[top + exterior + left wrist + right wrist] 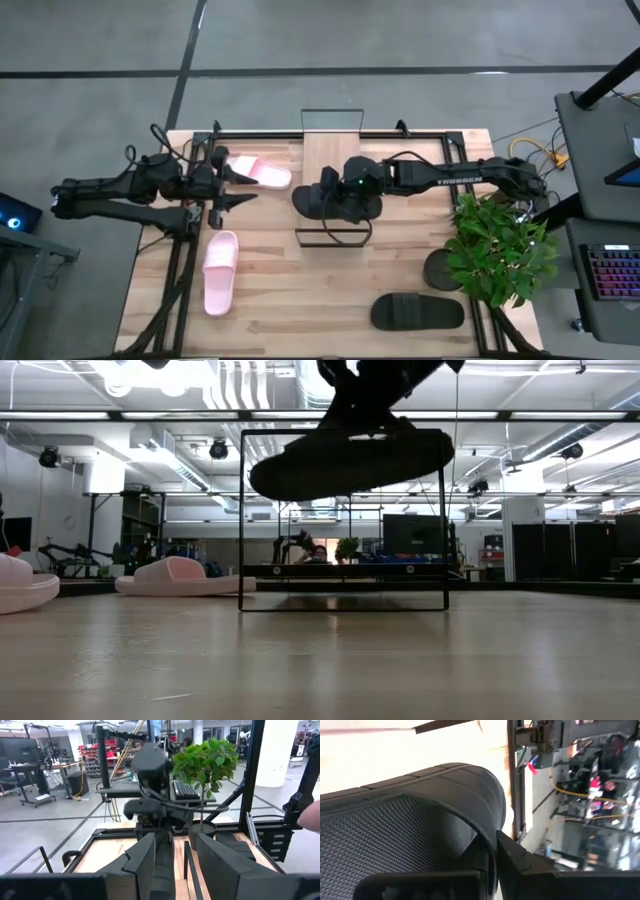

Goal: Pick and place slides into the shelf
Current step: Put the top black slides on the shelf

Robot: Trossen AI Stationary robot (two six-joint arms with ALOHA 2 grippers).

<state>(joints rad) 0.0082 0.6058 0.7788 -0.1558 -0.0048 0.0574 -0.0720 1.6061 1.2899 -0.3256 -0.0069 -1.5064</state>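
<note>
We see right tool clenched on black slide, holding it up over shelf. Left tool waits nearby with fingers apart, empty, pink slide just beside.

Overhead straight down, low level across table, wrist views close, perhaps sharing shelf

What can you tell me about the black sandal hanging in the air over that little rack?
The black slide is an open-toe sandal with a broad strap and a textured, rubbery-looking surface. The right gripper is shut on it and holds it clear of the table, roughly level, over the shelf. Nothing else appears to touch it.
</note>
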